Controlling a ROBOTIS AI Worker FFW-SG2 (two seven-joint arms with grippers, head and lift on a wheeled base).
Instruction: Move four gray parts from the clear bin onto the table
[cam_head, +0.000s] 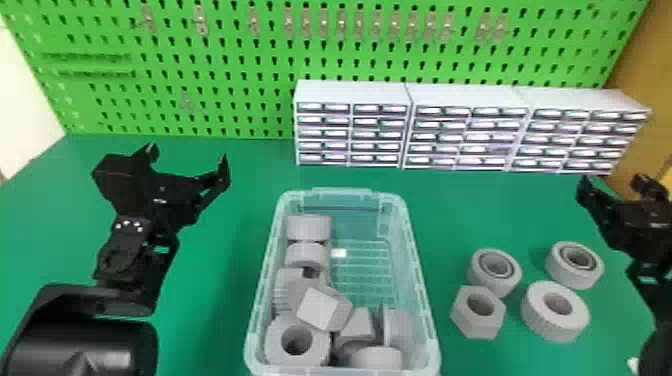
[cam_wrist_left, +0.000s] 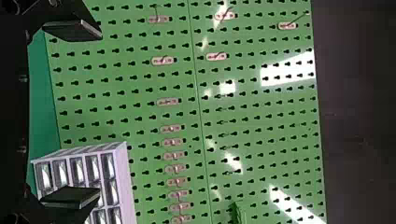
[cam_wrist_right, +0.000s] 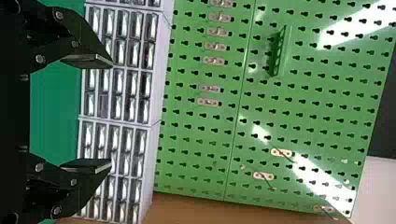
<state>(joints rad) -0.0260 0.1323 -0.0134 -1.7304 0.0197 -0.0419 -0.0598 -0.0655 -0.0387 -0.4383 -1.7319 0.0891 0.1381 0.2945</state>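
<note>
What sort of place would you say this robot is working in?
Probably a workshop or parts-sorting station: a green pegboard, small-drawer cabinets and a bin of gray parts.

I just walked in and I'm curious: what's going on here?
Nothing is being handled: the left tool and right tool are both open and empty, on either side of the clear bin. Four gray parts, the number the task calls for, sit on the table to the bin's right. More gray parts lie inside it.
</note>
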